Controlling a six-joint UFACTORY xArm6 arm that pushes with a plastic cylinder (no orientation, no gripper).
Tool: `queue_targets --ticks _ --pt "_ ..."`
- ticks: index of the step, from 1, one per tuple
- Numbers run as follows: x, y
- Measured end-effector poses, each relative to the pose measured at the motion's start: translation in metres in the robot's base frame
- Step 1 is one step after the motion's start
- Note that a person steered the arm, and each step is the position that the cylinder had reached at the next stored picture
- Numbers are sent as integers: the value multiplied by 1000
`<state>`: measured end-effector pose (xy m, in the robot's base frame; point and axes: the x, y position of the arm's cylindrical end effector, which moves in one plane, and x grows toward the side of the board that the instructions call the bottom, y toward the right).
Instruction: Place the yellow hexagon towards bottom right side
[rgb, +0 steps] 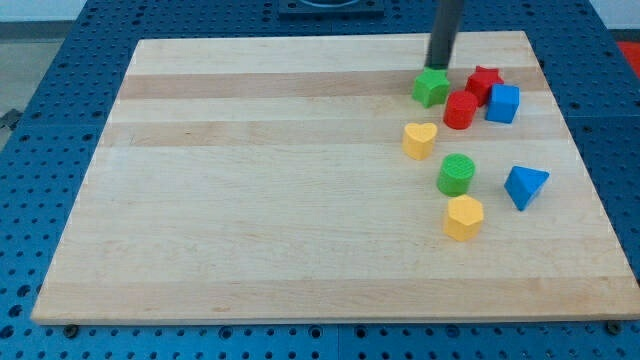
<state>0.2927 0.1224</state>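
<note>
The yellow hexagon (464, 217) lies on the wooden board (250, 200) at the view's lower right, just below a green cylinder (456, 174). My tip (439, 66) is at the view's top right, right behind the green star-shaped block (431, 87), far behind the yellow hexagon. A yellow heart (420, 140) lies between the green star block and the green cylinder.
A red cylinder (460, 109), a red star-shaped block (484, 82) and a blue cube (503, 103) cluster to the right of my tip. A blue triangular block (526, 186) lies to the right of the green cylinder. The board's right edge is near these blocks.
</note>
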Motion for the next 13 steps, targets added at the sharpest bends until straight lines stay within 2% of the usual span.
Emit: queue_targets --ticks 1,2,3,4,5,6,7,9,10,13 --pt "19 -39" --pt "13 -53" --pt "24 -94" --pt "73 -140" --pt "123 -147" --pt "169 -123" --pt "192 -76" --pt "222 31" --pt "233 62" --pt "229 62"
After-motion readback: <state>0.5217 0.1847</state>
